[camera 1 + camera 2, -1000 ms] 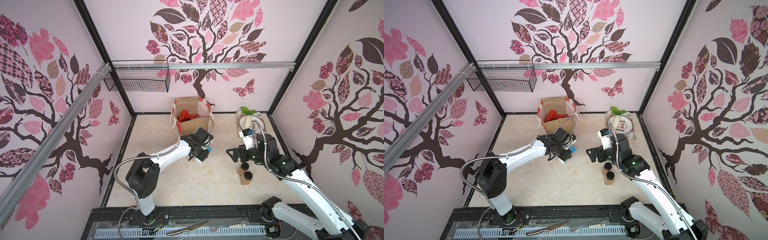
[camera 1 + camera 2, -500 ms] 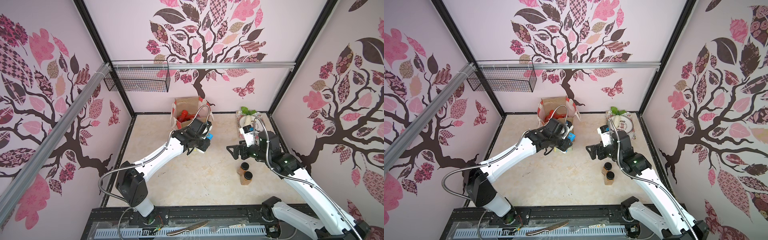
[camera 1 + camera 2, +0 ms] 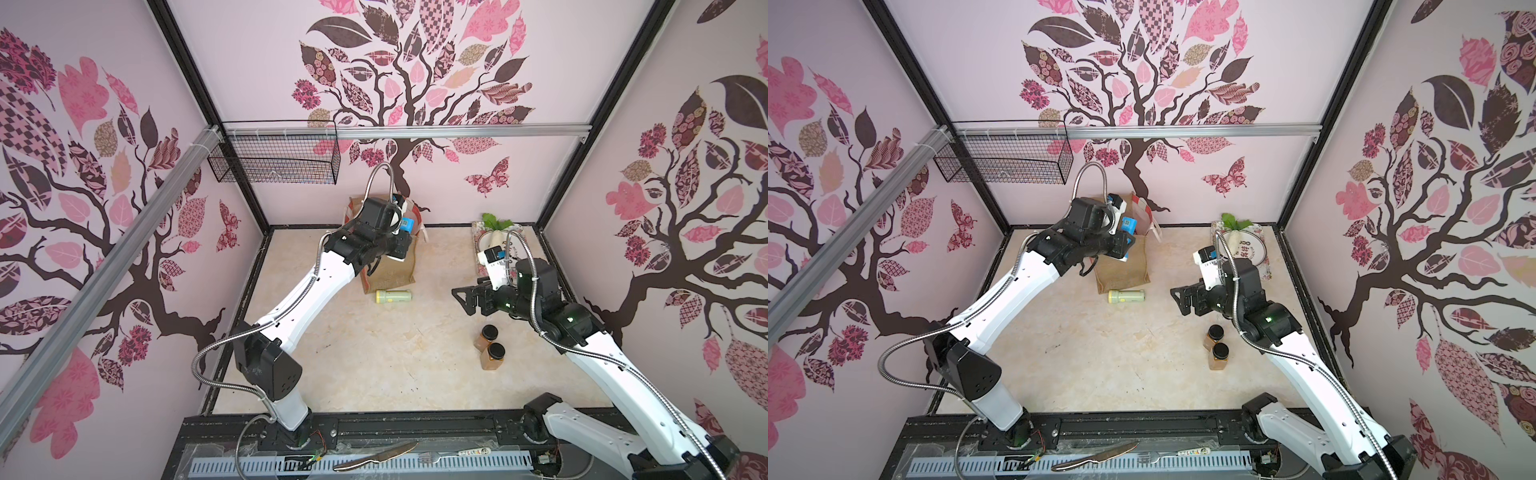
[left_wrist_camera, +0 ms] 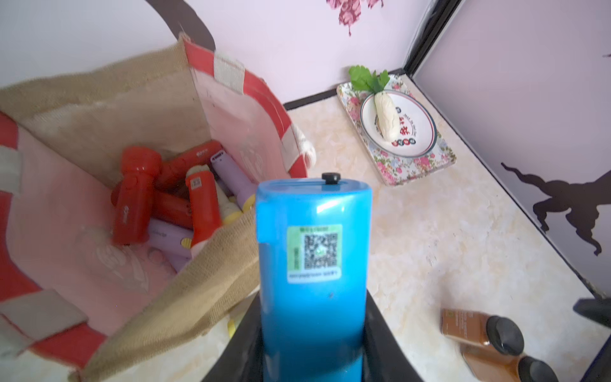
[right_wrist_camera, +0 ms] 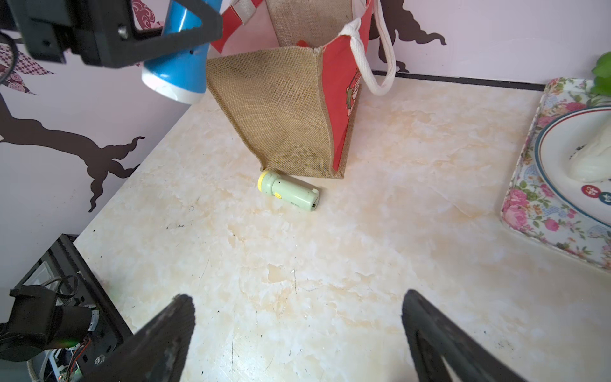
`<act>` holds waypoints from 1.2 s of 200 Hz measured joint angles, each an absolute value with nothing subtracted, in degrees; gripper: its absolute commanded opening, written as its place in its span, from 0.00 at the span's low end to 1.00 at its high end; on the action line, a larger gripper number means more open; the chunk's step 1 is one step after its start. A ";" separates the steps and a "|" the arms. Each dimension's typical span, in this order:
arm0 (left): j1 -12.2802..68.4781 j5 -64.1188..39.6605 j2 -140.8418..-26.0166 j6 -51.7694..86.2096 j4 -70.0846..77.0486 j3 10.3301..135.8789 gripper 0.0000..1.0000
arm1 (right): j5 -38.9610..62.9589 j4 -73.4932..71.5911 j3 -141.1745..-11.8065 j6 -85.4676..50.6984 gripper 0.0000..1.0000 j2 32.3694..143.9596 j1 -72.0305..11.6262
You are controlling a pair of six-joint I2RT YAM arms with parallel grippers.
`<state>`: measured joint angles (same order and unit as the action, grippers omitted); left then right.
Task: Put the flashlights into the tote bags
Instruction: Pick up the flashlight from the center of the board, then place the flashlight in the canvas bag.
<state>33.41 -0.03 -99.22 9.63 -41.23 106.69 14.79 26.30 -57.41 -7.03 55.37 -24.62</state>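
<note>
Beside tote bag (image 4: 205,291) mouth: L jaws clamp blue flashlight (image 4: 312,264).

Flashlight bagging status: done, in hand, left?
Done: red and lilac flashlights lie piled inside the tote bag. In hand: the left claw is shut on the blue flashlight at the bag's rim, not yet inside. Left: one pale green flashlight on the table by the bag's base; the right claw is open and empty.
</note>
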 measured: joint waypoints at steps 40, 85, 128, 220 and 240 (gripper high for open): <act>32.32 1.74 -104.27 9.47 -41.63 114.72 0.00 | 14.83 25.34 -57.95 -7.01 1.00 56.34 -24.62; 28.60 2.31 -108.66 10.70 -41.34 119.42 0.00 | 15.27 24.73 -59.59 -6.52 1.00 58.46 -24.62; 23.90 2.11 -115.68 12.23 -39.86 125.29 0.00 | 15.73 24.16 -61.69 -6.20 1.00 59.90 -24.62; 17.56 1.23 -128.77 14.87 -39.62 130.61 0.00 | 16.16 23.49 -62.63 -6.22 1.00 61.93 -24.62; 17.04 1.28 -129.69 14.85 -39.59 130.61 0.00 | 16.19 23.14 -62.74 -6.22 1.00 61.95 -24.62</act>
